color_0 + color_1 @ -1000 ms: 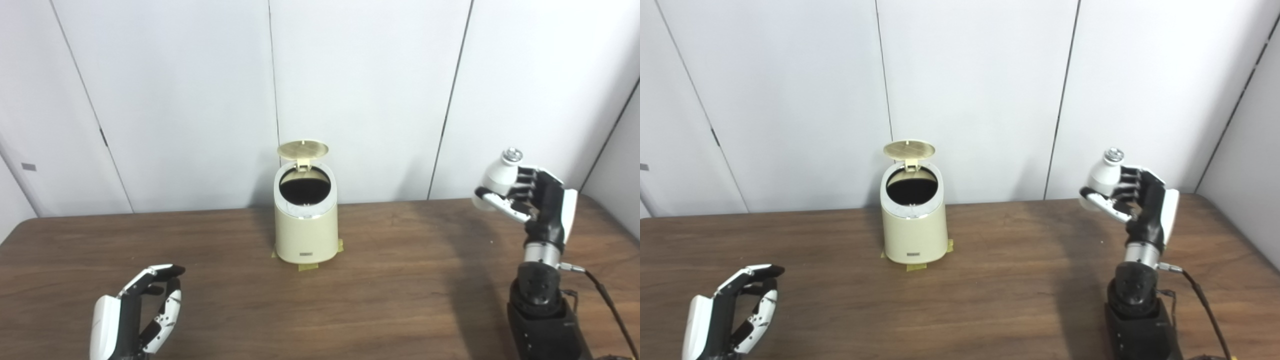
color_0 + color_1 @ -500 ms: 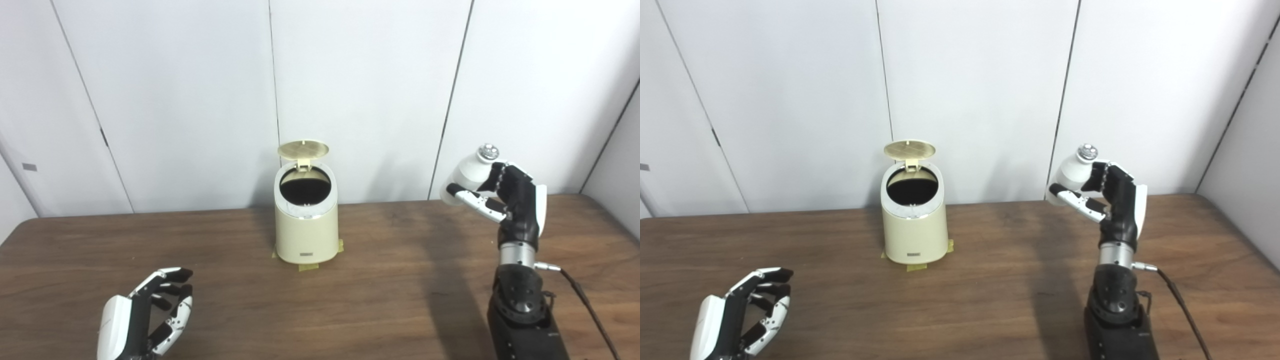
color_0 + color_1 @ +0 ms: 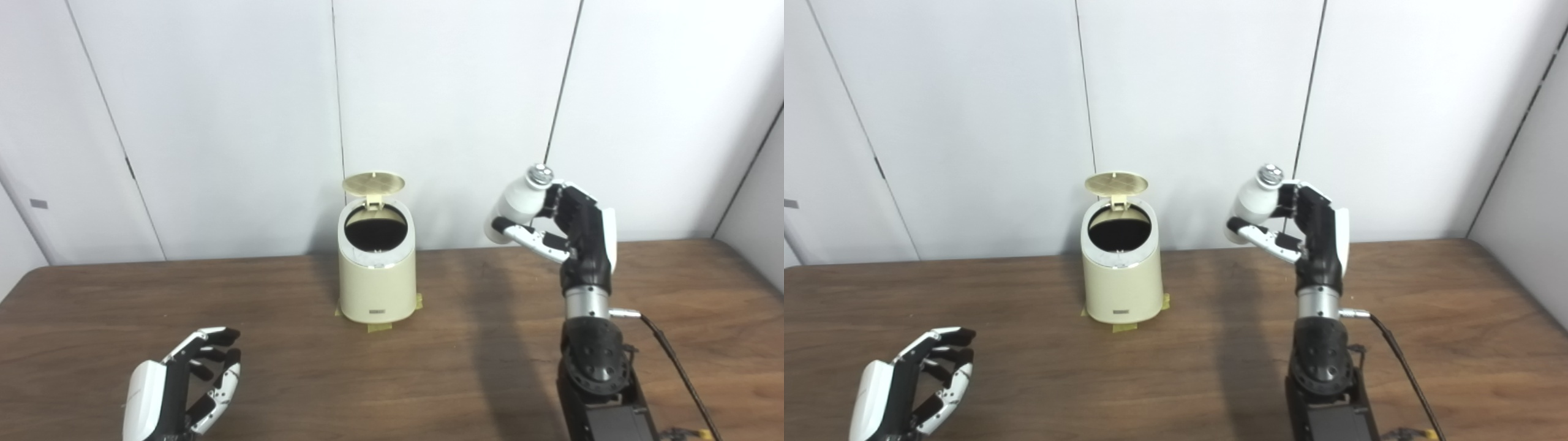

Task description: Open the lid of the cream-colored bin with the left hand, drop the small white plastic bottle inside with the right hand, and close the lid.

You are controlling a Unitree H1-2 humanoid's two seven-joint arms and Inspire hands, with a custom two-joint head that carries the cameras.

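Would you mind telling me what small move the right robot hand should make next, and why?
Probably carry the small white plastic bottle further left, over the cream-colored bin: its lid stands open, and the right robot hand holds the bottle off to the bin's right.

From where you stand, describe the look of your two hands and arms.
Both the left hand and the right hand have black frames with white back shells and white finger segments. The right has a silver wrist ring, a black forearm and a black cable.

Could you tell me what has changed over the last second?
The right hand, shut on the white bottle, carried it leftward toward the bin and slightly higher. The left hand barely shifted and stays open and low; the lid remains up.
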